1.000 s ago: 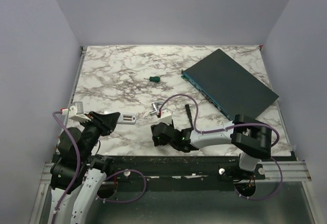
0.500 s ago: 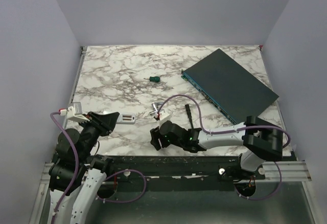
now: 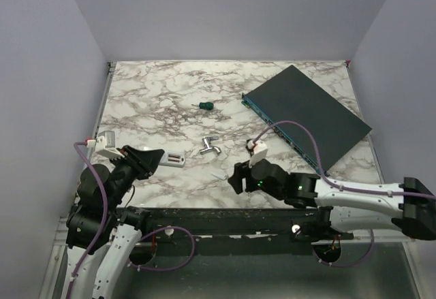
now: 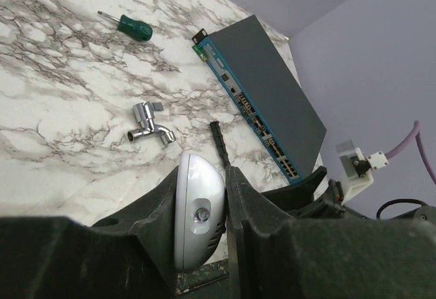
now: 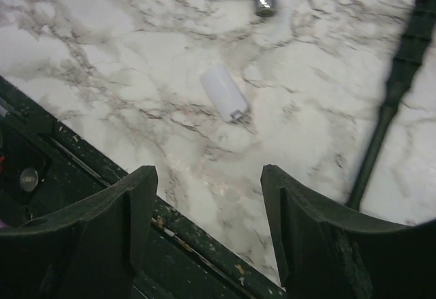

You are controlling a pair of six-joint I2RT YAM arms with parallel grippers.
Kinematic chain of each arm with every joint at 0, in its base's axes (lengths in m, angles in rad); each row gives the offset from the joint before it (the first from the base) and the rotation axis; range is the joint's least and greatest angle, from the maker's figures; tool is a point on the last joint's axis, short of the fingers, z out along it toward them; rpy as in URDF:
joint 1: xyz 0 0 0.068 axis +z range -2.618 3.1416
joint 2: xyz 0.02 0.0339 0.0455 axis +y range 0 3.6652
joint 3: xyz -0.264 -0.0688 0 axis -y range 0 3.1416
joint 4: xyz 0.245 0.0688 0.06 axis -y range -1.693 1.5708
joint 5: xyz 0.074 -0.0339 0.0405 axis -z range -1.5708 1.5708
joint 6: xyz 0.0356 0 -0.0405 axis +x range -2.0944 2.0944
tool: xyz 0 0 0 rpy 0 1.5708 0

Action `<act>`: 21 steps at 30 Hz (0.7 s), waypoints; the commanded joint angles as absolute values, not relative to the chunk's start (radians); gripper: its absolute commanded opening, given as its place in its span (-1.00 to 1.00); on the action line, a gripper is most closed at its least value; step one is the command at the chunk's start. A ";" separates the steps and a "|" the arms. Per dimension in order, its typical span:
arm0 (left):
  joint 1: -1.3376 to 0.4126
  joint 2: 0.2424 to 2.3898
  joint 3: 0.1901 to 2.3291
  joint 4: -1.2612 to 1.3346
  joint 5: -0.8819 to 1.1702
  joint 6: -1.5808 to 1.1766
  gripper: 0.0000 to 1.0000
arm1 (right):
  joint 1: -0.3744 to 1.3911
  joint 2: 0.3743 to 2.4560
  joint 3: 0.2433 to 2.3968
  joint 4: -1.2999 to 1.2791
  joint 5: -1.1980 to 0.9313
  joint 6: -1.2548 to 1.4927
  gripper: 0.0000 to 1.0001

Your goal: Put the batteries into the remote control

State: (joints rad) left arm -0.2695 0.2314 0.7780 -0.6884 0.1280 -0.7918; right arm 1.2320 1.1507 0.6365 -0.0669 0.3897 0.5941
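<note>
My left gripper (image 3: 157,157) is shut on the white remote control (image 3: 174,159) and holds it over the table's near left. In the left wrist view the remote (image 4: 197,207) stands edge-on, clamped between my fingers (image 4: 242,197). My right gripper (image 3: 235,179) is open and empty, low over the near middle of the table. In the right wrist view its open jaws (image 5: 208,176) frame bare marble just short of a small white battery cover with a clip tab, also seen in the top view (image 3: 219,176). No orange-red battery shows.
A silver tap-shaped piece (image 3: 209,147) lies mid-table, just beyond the battery cover. A thin black stick (image 5: 395,95) lies to its right. A green-handled screwdriver (image 3: 204,105) lies farther back. A large dark teal box (image 3: 306,115) fills the back right. The table's dark front edge (image 5: 204,244) is under my right jaws.
My right arm has stretched out low to the right, carrying its gripper rightward and revealing the white battery cover. My left gripper with the remote has shifted slightly right.
</note>
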 commanded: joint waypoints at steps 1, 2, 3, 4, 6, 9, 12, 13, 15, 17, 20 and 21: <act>-0.264 0.268 0.799 -0.645 0.190 -0.771 -1.00 | 1.180 0.919 0.574 -0.366 0.505 0.715 0.41; -0.264 0.274 0.795 -0.638 0.195 -0.772 -1.00 | 1.167 0.874 0.571 -0.416 0.511 0.727 0.42; -0.264 0.282 0.791 -0.629 0.201 -0.772 -1.00 | 1.155 0.828 0.572 -0.454 0.518 0.746 0.42; -0.264 0.288 0.786 -0.617 0.210 -0.775 -1.00 | 1.142 0.799 0.579 -0.505 0.527 0.767 0.43; -0.264 0.303 0.769 -0.593 0.232 -0.787 -1.00 | 1.115 0.771 0.593 -0.568 0.517 0.794 0.43; -0.264 0.319 0.751 -0.561 0.264 -0.805 -1.00 | 1.100 0.824 0.620 -0.615 0.506 0.850 0.43; -0.264 0.328 0.747 -0.551 0.275 -0.807 -1.00 | 1.065 0.917 0.641 -0.605 0.505 0.840 0.43; -0.264 0.329 0.748 -0.551 0.275 -0.804 -1.00 | 1.036 0.941 0.648 -0.588 0.494 0.824 0.43; -0.264 0.332 0.753 -0.559 0.276 -0.796 -1.00 | 0.968 0.980 0.663 -0.546 0.445 0.780 0.44; -0.263 0.335 0.756 -0.566 0.278 -0.791 -1.00 | 0.886 1.009 0.669 -0.510 0.397 0.747 0.44; -0.264 0.334 0.757 -0.571 0.281 -0.790 -1.00 | 0.775 1.044 0.675 -0.479 0.347 0.718 0.44; -0.264 0.333 0.756 -0.573 0.281 -0.790 -1.00 | 0.749 1.059 0.681 -0.479 0.338 0.711 0.44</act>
State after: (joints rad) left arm -0.2695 0.3325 0.7494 -0.5995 0.2485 -0.7959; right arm 0.8455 1.0267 0.6380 -0.5159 0.4129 0.7609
